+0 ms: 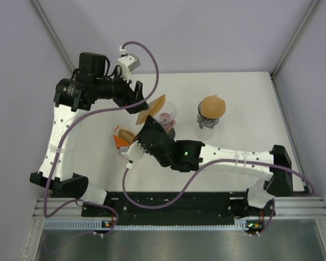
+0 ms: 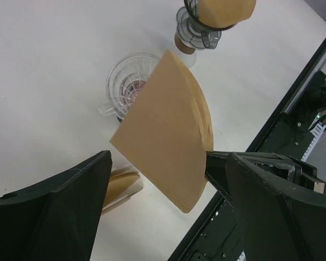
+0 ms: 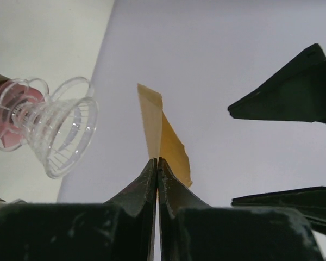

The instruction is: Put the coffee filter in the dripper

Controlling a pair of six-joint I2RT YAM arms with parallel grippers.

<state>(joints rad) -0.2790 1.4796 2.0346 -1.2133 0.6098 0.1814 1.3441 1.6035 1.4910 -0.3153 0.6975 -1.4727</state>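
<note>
My right gripper [image 1: 146, 124] [image 3: 157, 160] is shut on the lower edge of a brown paper coffee filter [image 1: 154, 107] [image 3: 163, 138] and holds it up in the air, folded flat. The clear glass dripper [image 1: 167, 115] [image 3: 54, 130] on its pink base stands just right of the filter. In the left wrist view the filter [image 2: 168, 130] hangs in front of the dripper [image 2: 131, 81]. My left gripper [image 1: 138, 100] [image 2: 168, 163] is open, its fingers [image 2: 70, 206] apart on either side of the filter's near edge, not touching it.
A second dripper stand capped with a brown filter [image 1: 211, 109] [image 2: 217, 16] is to the right. An orange-and-white holder with spare filters [image 1: 124, 138] [image 2: 119, 185] lies under the right wrist. The black rail [image 1: 179, 201] runs along the near table edge.
</note>
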